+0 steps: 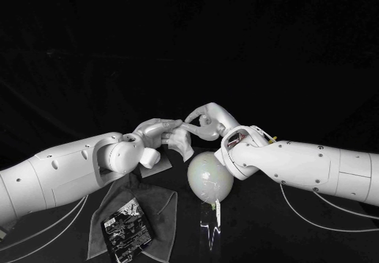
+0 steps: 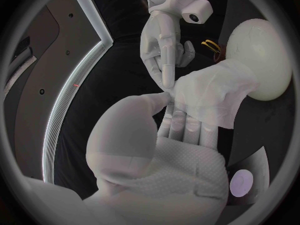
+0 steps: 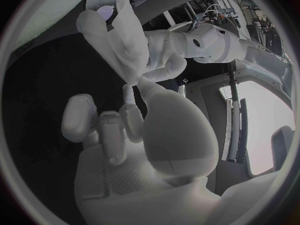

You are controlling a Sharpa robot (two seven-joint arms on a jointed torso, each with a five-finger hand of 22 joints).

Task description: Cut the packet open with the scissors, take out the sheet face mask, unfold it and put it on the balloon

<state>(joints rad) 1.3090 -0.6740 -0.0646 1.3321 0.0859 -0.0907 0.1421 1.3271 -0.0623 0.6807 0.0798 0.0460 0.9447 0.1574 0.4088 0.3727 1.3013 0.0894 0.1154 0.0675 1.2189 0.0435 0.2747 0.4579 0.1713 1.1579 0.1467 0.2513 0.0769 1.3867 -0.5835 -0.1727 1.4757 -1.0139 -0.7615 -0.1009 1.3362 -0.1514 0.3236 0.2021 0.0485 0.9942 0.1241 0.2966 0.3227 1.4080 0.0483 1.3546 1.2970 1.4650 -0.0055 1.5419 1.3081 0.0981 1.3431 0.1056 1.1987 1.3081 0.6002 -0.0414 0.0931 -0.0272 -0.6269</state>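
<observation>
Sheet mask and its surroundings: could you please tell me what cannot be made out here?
- Head view: the sheet mask is partly hidden behind the left hand.
- Head view: the balloon is partly covered at its top by the right arm.
- Head view: the packet has print too small to read.

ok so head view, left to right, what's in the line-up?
left arm → packet → left hand → balloon → right arm. Right hand skipped: it sits straight above the balloon.
</observation>
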